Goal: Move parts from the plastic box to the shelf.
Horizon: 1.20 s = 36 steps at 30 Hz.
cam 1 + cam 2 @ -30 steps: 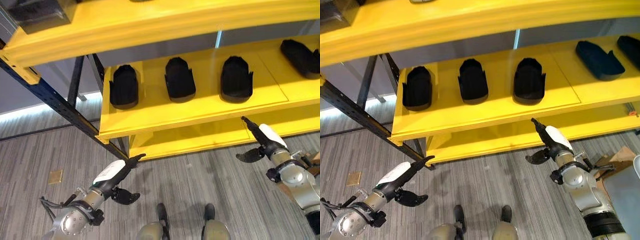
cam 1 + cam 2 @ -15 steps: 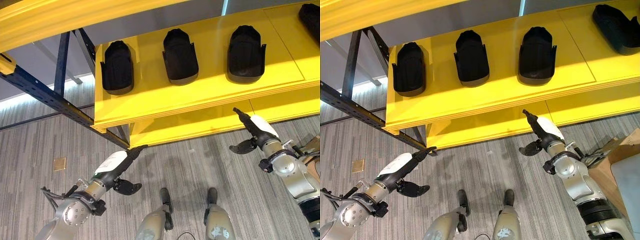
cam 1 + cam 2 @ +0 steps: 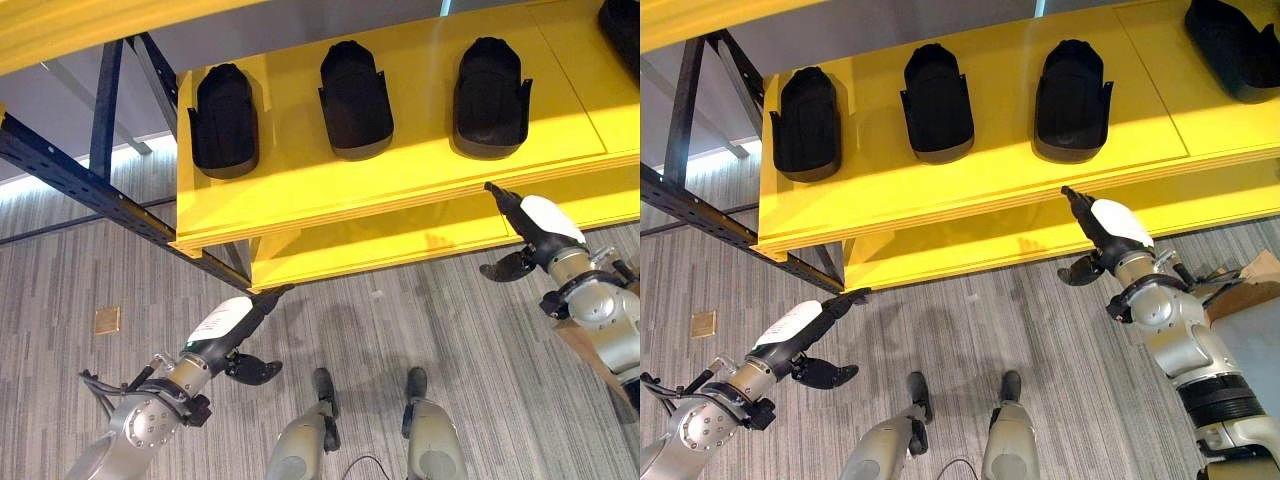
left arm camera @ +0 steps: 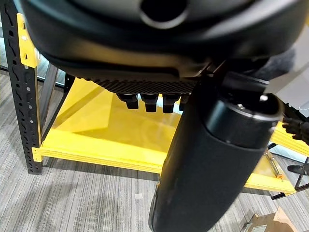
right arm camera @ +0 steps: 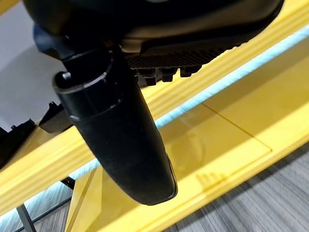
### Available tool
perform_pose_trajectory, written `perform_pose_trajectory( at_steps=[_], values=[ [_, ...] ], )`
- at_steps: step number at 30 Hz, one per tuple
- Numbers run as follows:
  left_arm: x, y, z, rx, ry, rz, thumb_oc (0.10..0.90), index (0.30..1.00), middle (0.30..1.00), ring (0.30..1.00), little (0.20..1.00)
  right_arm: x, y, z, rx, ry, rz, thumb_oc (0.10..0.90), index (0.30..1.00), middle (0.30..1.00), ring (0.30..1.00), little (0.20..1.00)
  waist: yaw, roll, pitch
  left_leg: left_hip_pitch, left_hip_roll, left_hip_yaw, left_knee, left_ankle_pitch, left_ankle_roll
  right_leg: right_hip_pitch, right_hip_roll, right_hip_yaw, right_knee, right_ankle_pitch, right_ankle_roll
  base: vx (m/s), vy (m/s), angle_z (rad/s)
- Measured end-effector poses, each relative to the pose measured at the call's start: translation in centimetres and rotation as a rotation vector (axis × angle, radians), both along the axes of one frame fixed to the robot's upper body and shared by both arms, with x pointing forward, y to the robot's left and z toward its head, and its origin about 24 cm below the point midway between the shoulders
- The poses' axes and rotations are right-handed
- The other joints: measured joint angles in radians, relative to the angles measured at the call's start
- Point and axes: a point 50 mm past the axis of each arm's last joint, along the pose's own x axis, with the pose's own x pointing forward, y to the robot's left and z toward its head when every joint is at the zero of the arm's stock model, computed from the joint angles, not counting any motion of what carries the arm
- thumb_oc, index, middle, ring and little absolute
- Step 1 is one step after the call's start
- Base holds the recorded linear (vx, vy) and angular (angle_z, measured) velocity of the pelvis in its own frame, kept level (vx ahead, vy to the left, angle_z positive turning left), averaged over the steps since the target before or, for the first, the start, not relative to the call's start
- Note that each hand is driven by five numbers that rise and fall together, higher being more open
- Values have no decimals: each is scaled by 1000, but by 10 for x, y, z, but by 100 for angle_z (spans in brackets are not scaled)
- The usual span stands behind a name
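Three black moulded parts lie in a row on the yellow shelf board, and another black part lies further right. My left hand hangs low over the grey floor, in front of the shelf's left corner, open and holding nothing. My right hand is raised just below the shelf's front edge, under the third part, with straight fingers and nothing in it. The left wrist view shows my left thumb over the lower yellow shelf. The right wrist view shows my right thumb against yellow boards.
A dark blue rack brace runs diagonally at the left. A higher yellow shelf overhangs the top. The lower shelf sits near the floor. A small brown square lies on the floor. A cardboard box stands at the right.
The camera has tilted down, so the shelf sits higher in view. My right hand has moved slightly towards the shelf's front edge. My left hand has hardly moved.
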Motion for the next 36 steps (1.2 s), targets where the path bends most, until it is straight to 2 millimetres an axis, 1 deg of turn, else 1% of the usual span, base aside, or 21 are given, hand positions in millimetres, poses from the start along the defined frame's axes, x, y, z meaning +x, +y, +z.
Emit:
perform_pose_trajectory(
  at_steps=[3, 10, 15, 18, 23, 26, 29, 33, 36],
  values=[
    [1, 0, 1, 1, -4, 2, 900, 1000, 1000, 1000, 1000, 3, 0, 12, -15, -32, 2, 900, 1000, 1000, 1000, 1000, 0, -6, 5, -19, 3, 0, 13, -1, 1, -18, 0, 2, 10, -1, -2, 0, 0, 0],
    [2, 2, 3, 3, -15, 7, 900, 1000, 1000, 1000, 1000, 7, 2, 27, -60, -58, 18, 900, 1000, 1000, 1000, 1000, 3, -11, 7, -33, 5, -1, 29, -4, 4, -28, 1, 3, 16, -1, -3, 0, 0, 0],
    [4, 5, 8, 7, -36, 22, 900, 1000, 1000, 1000, 1000, 10, -1, 29, -60, -57, 0, 900, 1000, 1000, 1000, 1000, 16, -19, 12, -49, 7, 0, 36, -4, 4, -46, 1, 5, 30, -2, -4, -5, -6, 0],
    [4, 6, 8, 8, -35, 25, 900, 1000, 1000, 1000, 1000, 10, -1, 29, -59, -57, -2, 900, 1000, 1000, 1000, 1000, 17, -22, 14, -65, 9, -6, 48, -6, 4, -53, 2, 2, 33, -2, -5, -14, -26, 4],
    [4, 6, 8, 9, -35, 26, 900, 1000, 1000, 1000, 1000, 12, 1, 28, -66, -49, 8, 900, 1000, 1000, 1000, 1000, 18, -26, 17, -71, 12, -6, 54, -9, 3, -57, 4, 2, 36, -3, -7, 0, 0, 0],
    [4, 6, 8, 9, -37, 28, 900, 1000, 1000, 1000, 1000, 14, 5, 29, -73, -51, 21, 900, 1000, 1000, 1000, 1000, 17, -27, 18, -95, 15, -6, 67, -11, 2, -84, 4, 3, 53, -6, -12, 0, 0, 0],
    [4, 7, 8, 10, -36, 29, 900, 1000, 1000, 1000, 1000, 14, 5, 30, -73, -54, 21, 900, 1000, 1000, 1000, 1000, 18, -27, 22, -99, 17, -8, 74, -12, 1, -87, 5, 2, 60, -8, -14, 0, 0, 0],
    [4, 7, 8, 12, -37, 30, 900, 1000, 1000, 1000, 1000, 16, 7, 36, -73, -70, 25, 900, 1000, 1000, 1000, 1000, 18, -27, 23, -101, 18, -8, 79, -14, 1, -90, 5, 3, 63, -9, -15, 0, 0, 0],
    [5, 8, 9, 14, -40, 32, 900, 1000, 1000, 1000, 1000, 19, 9, 43, -74, -91, 28, 900, 1000, 1000, 1000, 1000, 18, -28, 23, -120, 19, -7, 88, -16, -4, -112, 4, 6, 72, -13, -18, 0, 0, 0]
  ],
)
